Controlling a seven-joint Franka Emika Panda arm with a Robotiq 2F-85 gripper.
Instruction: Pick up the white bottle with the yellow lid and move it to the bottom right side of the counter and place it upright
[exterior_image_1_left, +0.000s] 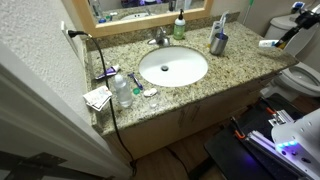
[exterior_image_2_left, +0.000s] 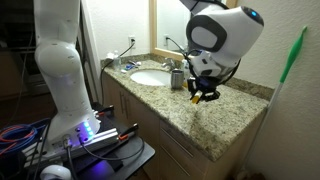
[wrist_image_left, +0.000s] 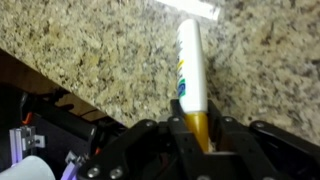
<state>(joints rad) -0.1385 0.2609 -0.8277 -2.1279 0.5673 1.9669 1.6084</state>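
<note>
In the wrist view the white bottle (wrist_image_left: 189, 65) points away from me over the speckled granite counter (wrist_image_left: 90, 55). Its yellow lid (wrist_image_left: 199, 124) sits between my jaws. My gripper (wrist_image_left: 200, 138) is shut on the lid end. In an exterior view my gripper (exterior_image_1_left: 288, 31) is above the counter's end (exterior_image_1_left: 245, 68), away from the white oval sink (exterior_image_1_left: 172, 67), with the white bottle (exterior_image_1_left: 267, 43) sticking out sideways. In an exterior view my gripper (exterior_image_2_left: 203, 93) hangs just above the counter (exterior_image_2_left: 215, 120). There I cannot make out the bottle clearly.
A green pump soap bottle (exterior_image_1_left: 179, 27) and a faucet (exterior_image_1_left: 159, 38) stand behind the sink. A grey cup with a toothbrush (exterior_image_1_left: 218, 42) stands near my gripper. A clear water bottle (exterior_image_1_left: 122, 92) and small items lie at the other end. A toilet (exterior_image_1_left: 300, 78) is beyond the counter.
</note>
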